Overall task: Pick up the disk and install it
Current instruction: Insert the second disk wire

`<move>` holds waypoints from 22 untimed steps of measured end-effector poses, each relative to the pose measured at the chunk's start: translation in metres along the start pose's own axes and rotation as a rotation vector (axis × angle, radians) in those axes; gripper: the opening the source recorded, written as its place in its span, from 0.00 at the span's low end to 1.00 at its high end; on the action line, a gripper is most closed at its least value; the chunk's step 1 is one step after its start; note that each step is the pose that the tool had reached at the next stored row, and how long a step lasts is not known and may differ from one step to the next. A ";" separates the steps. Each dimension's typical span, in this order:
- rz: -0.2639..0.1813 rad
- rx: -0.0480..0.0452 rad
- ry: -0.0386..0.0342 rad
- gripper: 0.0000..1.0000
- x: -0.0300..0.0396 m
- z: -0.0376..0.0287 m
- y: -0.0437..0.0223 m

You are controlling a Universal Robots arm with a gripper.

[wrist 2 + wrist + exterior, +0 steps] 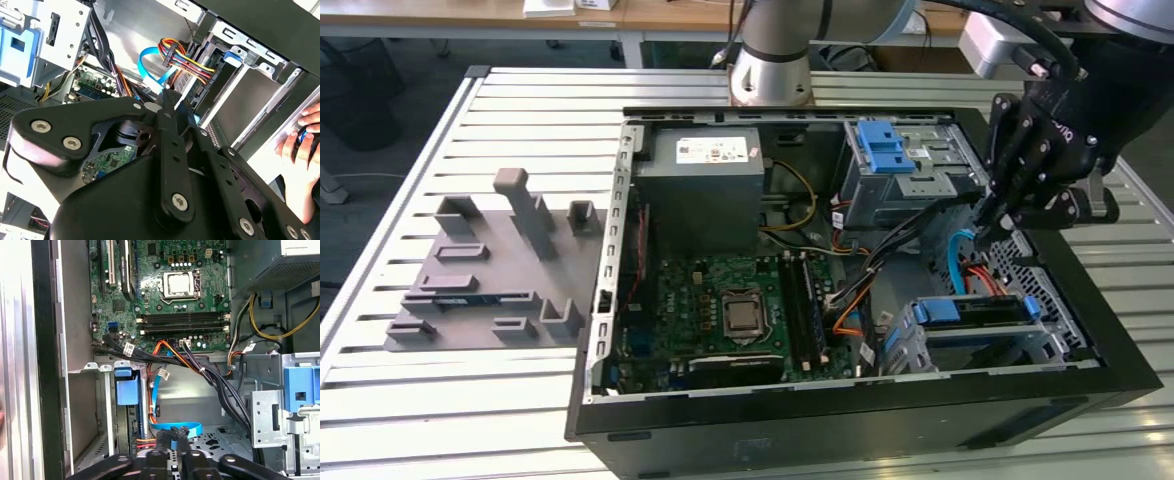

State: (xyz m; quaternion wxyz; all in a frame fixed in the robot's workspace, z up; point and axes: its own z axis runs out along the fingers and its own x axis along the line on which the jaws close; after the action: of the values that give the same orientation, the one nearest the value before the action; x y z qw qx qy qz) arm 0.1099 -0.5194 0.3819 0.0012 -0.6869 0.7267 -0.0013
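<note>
On the slatted table (400, 400), at 9 o'clock in the exterior view, sits a grey plastic holder (487, 270) w/ posts and slots. Next comes the big open computer case (854, 425), lying on its side in the middle. Inside it, at 12 o'clock, is the grey metal box (707, 185) w/ a small white sticker. Under that, at 6 o'clock, is the green board (720, 310) w/ its shiny square chip. At 1 o'clock is the bright blue latch (887, 150) on a metal frame. The black gripper (991, 225) hangs at 3 o'clock, reaching down into the case. Its fingers look pressed together, right at a flat blue cable (187, 429); can't tell if they pinch it. The disk (977, 312) sits in the metal cage at 4 o'clock, just below the gripper, blue rail end showing, apart from the fingers. In the second wrist view a person's hand (300, 137) rests beside the case.
</note>
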 end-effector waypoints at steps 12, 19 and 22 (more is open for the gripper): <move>-0.001 0.0000 0.0005 0.31 -0.0023 0.0042 0.0022; -0.001 0.0012 0.0235 0.31 -0.0025 0.0140 0.0022; -0.001 0.0018 0.0339 0.31 -0.0026 0.0174 0.0022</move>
State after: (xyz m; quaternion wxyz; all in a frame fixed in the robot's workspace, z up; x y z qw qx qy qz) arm 0.1079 -0.5167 0.3645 -0.0105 -0.6872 0.7263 -0.0136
